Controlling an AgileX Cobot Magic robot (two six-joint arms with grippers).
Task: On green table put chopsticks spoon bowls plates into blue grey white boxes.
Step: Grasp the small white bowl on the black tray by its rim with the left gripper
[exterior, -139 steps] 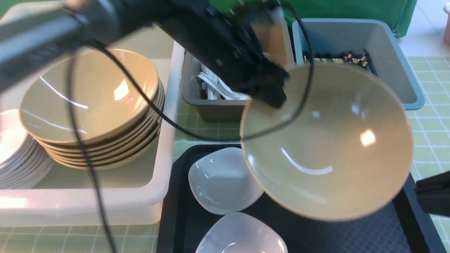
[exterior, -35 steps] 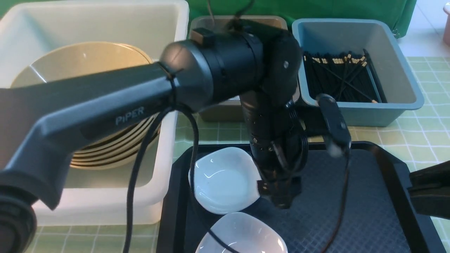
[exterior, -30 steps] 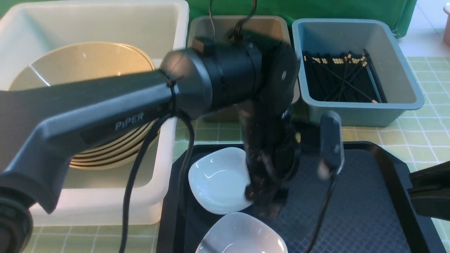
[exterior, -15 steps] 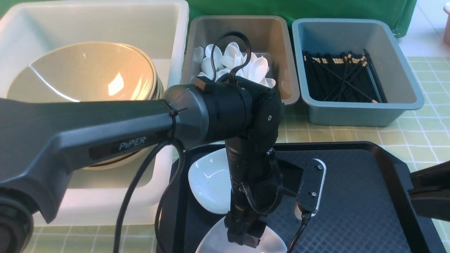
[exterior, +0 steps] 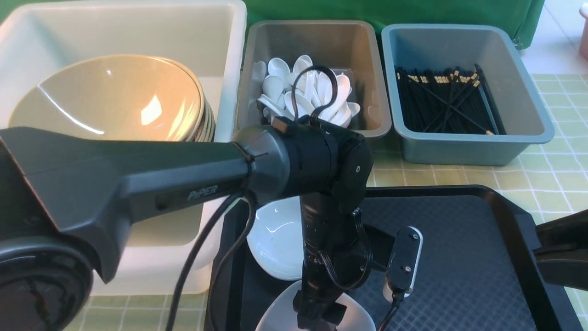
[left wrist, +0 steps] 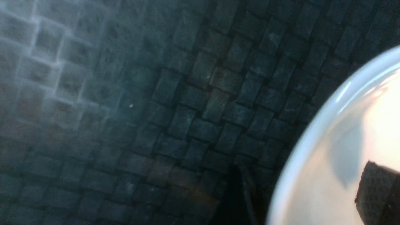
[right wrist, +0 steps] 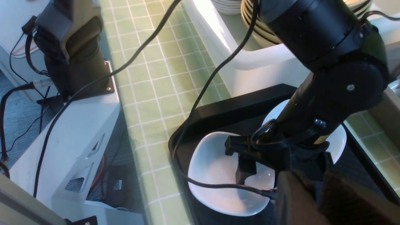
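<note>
My left gripper (exterior: 318,318) points straight down at the near plate (exterior: 278,317) on the black tray. It stands open astride the plate's rim (left wrist: 300,162), one finger (left wrist: 379,195) inside the dish and the other outside it. A second plate (exterior: 275,239) lies just behind. Stacked bowls (exterior: 110,99) fill the white box (exterior: 138,27), spoons (exterior: 303,92) the grey box (exterior: 317,37), chopsticks (exterior: 445,101) the blue box (exterior: 459,41). My right gripper (exterior: 558,250) hovers at the tray's right edge, its jaws slightly apart with nothing between them.
The black tray (exterior: 459,257) lies on the green table (exterior: 560,161) in front of the boxes. My left arm (exterior: 138,174) spans the white box's front, its cable looping down to the tray. The left wrist camera (exterior: 404,259) hangs beside the gripper.
The left gripper has moved from the far plate toward me and come down over the near plate's rim. The bowl it carried earlier now lies on the stack. The right gripper stays put.
</note>
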